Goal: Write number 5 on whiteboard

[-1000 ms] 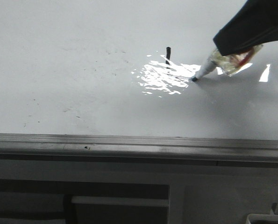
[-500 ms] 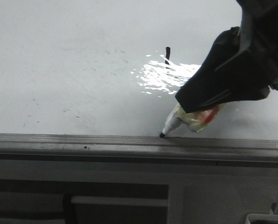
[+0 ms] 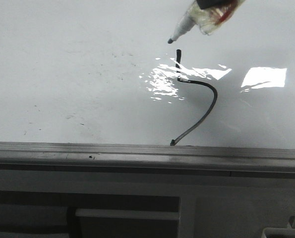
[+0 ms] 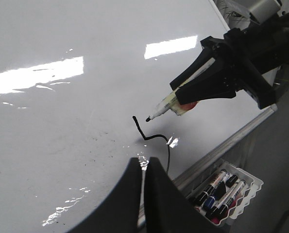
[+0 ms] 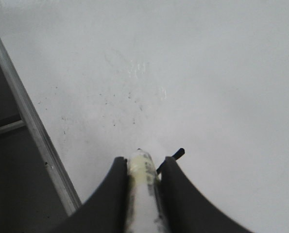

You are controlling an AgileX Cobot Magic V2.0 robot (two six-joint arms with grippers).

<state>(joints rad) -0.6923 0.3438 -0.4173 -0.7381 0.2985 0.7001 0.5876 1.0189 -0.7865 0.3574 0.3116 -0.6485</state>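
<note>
The whiteboard point(image 3: 63, 74) fills the front view, with a bright glare patch in its middle. The number 5 point(image 3: 212, 101) shows as a short black vertical stroke and a long thin curved tail that ends at the grey edge strip point(image 3: 137, 151); no top bar shows. My right gripper point(image 5: 142, 162) is shut on a white marker point(image 3: 187, 22), whose tip hangs just beyond the top of the vertical stroke, lifted off the board. In the left wrist view the right gripper point(image 4: 217, 80) holds the marker point(image 4: 166, 106) over the figure point(image 4: 151, 137). My left gripper point(image 4: 144, 162) is shut and empty.
A white tray point(image 4: 246, 180) with several spare markers hangs below the board's edge strip on the right side. Faint dark scuff specks point(image 3: 35, 106) dot the board on the left. A dark ledge runs below the strip.
The marker ran from the glare patch down to the near edge strip, leaving the curved tail. It then lifted and moved away to just past the top of the vertical stroke.
</note>
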